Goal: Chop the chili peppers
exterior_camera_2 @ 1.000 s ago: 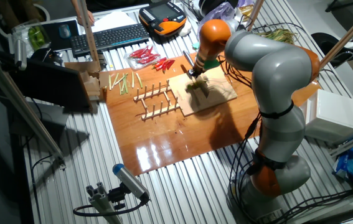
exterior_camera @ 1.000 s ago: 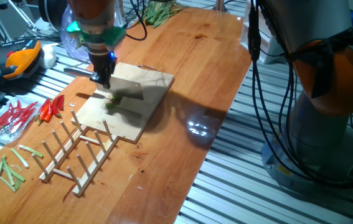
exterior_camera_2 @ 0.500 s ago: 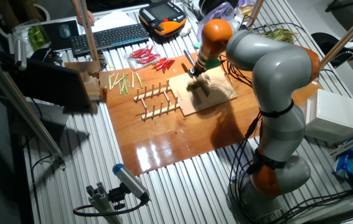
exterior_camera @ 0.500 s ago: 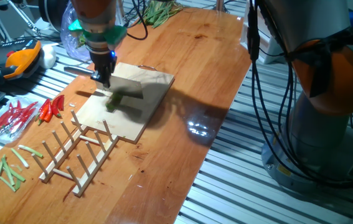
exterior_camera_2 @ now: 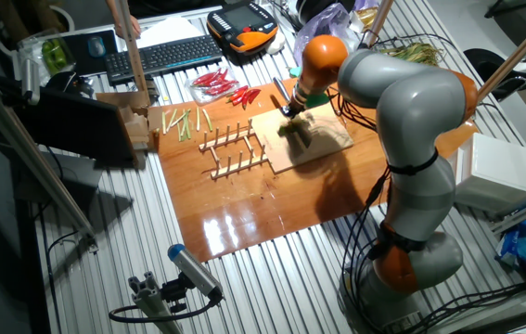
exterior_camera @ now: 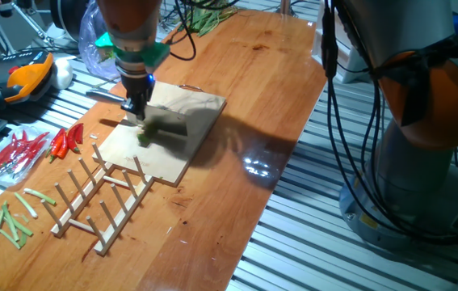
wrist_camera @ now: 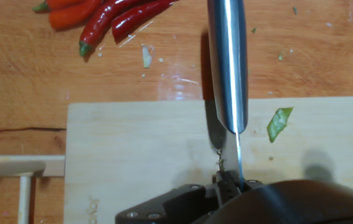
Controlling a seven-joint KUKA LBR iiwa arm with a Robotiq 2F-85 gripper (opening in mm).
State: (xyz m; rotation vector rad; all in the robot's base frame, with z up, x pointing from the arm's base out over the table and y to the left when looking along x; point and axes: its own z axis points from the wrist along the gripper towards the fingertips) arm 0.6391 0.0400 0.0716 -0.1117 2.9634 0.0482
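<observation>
My gripper (exterior_camera: 136, 107) is over the wooden cutting board (exterior_camera: 188, 149) and shut on a knife (exterior_camera: 166, 115) whose blade points down at the board. A small green chili piece (exterior_camera: 144, 136) lies on the board just below the blade. In the hand view the steel handle (wrist_camera: 227, 62) runs up from my gripper (wrist_camera: 229, 183), and a green chili bit (wrist_camera: 279, 123) lies on the board (wrist_camera: 132, 155) just right of it. In the other fixed view my gripper (exterior_camera_2: 289, 109) hangs over the board (exterior_camera_2: 323, 144), with the chili (exterior_camera_2: 287, 130) under it.
Long red chilies (exterior_camera: 63, 141) lie left of the board and show in the hand view (wrist_camera: 114, 15). A wooden peg rack (exterior_camera: 99, 198) sits in front of the board. Pale green sticks (exterior_camera: 10, 218) lie at the near left. An orange pendant (exterior_camera: 23, 77) lies far left.
My gripper has shifted slightly down with the knife over the board. The blade stays by the green chili piece.
</observation>
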